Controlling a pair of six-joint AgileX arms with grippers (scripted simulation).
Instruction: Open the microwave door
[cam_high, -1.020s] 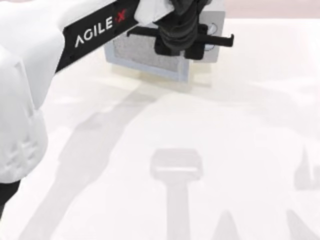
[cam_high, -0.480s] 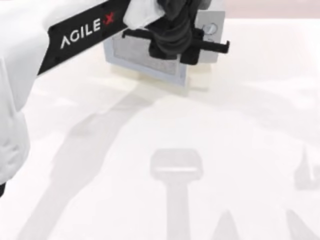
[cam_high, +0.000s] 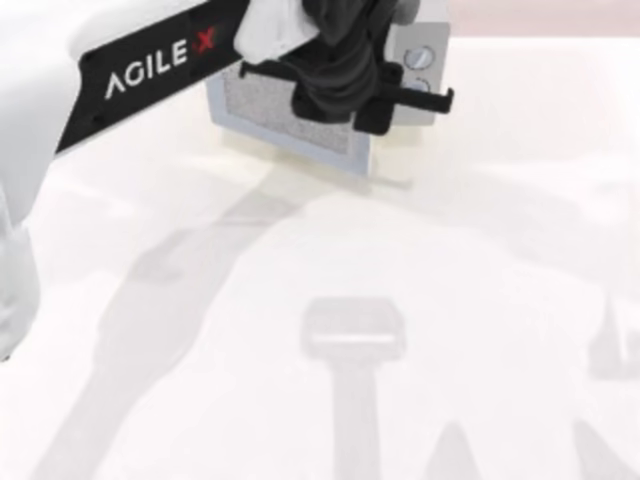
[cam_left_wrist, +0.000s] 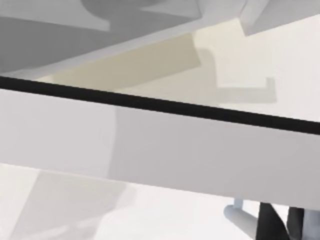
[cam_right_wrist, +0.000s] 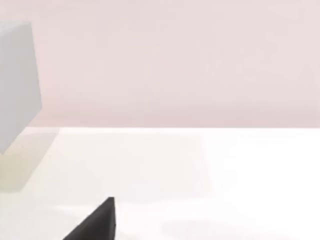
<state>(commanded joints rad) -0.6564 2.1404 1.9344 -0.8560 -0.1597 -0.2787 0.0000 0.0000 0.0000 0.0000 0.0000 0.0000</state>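
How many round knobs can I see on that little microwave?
2. Both sit on the microwave's right-hand panel: one knob above, the other just below it, partly covered by the left gripper. More could be hidden behind it.

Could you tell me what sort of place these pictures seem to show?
Probably a rendered tabletop test bench rather than a real kitchen: a bare pale table, one small microwave at its far edge, a plain pinkish backdrop, and my left gripper at the microwave door.
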